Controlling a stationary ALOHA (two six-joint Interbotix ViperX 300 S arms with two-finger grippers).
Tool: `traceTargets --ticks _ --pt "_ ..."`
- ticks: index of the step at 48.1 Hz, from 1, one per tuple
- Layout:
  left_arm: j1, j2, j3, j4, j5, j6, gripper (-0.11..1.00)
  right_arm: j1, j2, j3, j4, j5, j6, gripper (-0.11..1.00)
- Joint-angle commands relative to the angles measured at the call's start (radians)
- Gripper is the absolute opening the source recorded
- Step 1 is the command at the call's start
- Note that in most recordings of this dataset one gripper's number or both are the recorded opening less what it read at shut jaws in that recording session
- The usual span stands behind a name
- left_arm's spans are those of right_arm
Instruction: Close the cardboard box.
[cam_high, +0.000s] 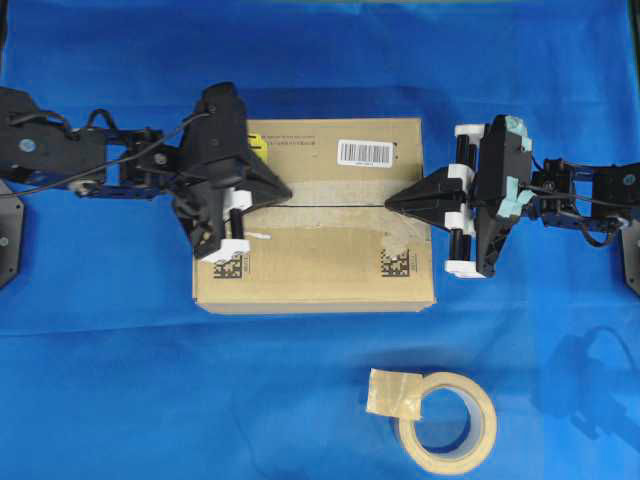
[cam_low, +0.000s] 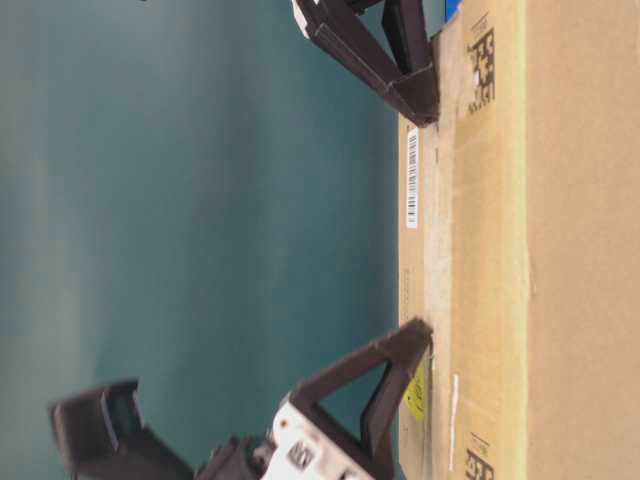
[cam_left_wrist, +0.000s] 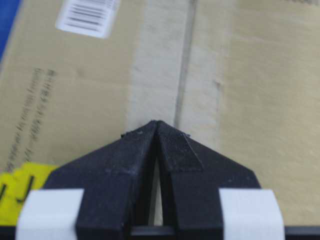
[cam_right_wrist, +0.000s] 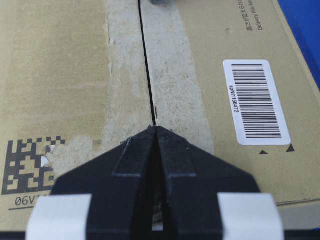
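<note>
The brown cardboard box (cam_high: 320, 255) lies on the blue cloth with its two top flaps folded flat, meeting along a dark centre seam (cam_high: 335, 206). A pale strip of old tape residue (cam_right_wrist: 175, 75) runs along that seam. My left gripper (cam_high: 289, 192) is shut, its tip resting by the seam just left of the box's middle. My right gripper (cam_high: 388, 203) is shut too, its tip on the seam at the right end. Both tips (cam_left_wrist: 156, 122) (cam_right_wrist: 155, 128) hold nothing. A white barcode label (cam_high: 364, 152) and a yellow sticker (cam_left_wrist: 20, 182) sit on the far flap.
A beige tape roll (cam_high: 447, 421) with a loose tape end lies on the cloth in front of the box, toward the right. Black square codes (cam_high: 394, 263) mark the near flap. The table-level view shows both grippers' fingers touching the box top (cam_low: 440, 250).
</note>
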Motion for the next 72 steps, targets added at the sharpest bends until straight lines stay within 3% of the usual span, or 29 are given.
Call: traceTargets --ticks 1,19,44,72 --pt "-0.008 -0.052 0.032 -0.002 -0.072 0.0 0.0 -0.003 -0.006 -0.006 0.003 -0.003 0.0 0.0" --pt "-0.021 -0.201 0.253 -0.002 -0.348 0.0 0.0 -0.009 -0.006 -0.006 0.005 -0.006 0.0 0.0" --pt "-0.041 -0.192 0.414 -0.002 -0.592 0.017 0.0 -0.012 -0.005 -0.008 0.005 -0.006 0.003 0.0" --pt "-0.035 -0.043 0.425 -0.005 -0.706 0.025 0.0 -0.012 -0.006 -0.008 0.003 -0.008 0.011 0.0"
